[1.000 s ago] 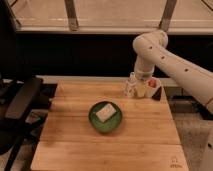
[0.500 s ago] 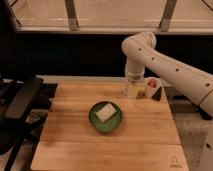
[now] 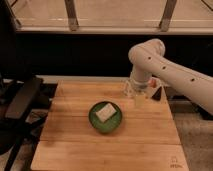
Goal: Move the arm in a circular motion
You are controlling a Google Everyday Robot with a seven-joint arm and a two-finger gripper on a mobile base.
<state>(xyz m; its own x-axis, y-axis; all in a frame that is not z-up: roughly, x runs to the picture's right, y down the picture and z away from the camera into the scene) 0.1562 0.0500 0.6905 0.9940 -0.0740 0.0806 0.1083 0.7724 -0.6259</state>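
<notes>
1. The counter is the biggest thing here: a butcher-block top of pale wooden planks with straight seams, flat and matt, with a small mark at its near right corner.
2. The arm comes in from the right above the counter's far right corner. It is built of thick white tubes with a rounded, bulbous elbow and small dark dots along its side. It bends at that elbow and drops to the wrist. I judge it rigid and heavy, with a smooth hard shell. Nothing needs to be taken hold of for this task, since the circle would come from its own joints. Such mass would carry momentum, so a smooth, even sweep seems wise.
3. The chair stands at the counter's left edge, black and padded, with a soft-looking armrest.
4. The bowl sits near the middle of the counter. It is round, shallow and dark green, probably light enough to be knocked aside.
5. The hand hangs below the wrist, just over the far right part of the counter and apart from the bowl. I cannot tell whether it is open or closed, and nothing can be seen held in it.
6. The block lies tilted in the bowl, pale and rectangular.
7. The red and dark shapes beside the wrist are possibly small items on the counter
</notes>
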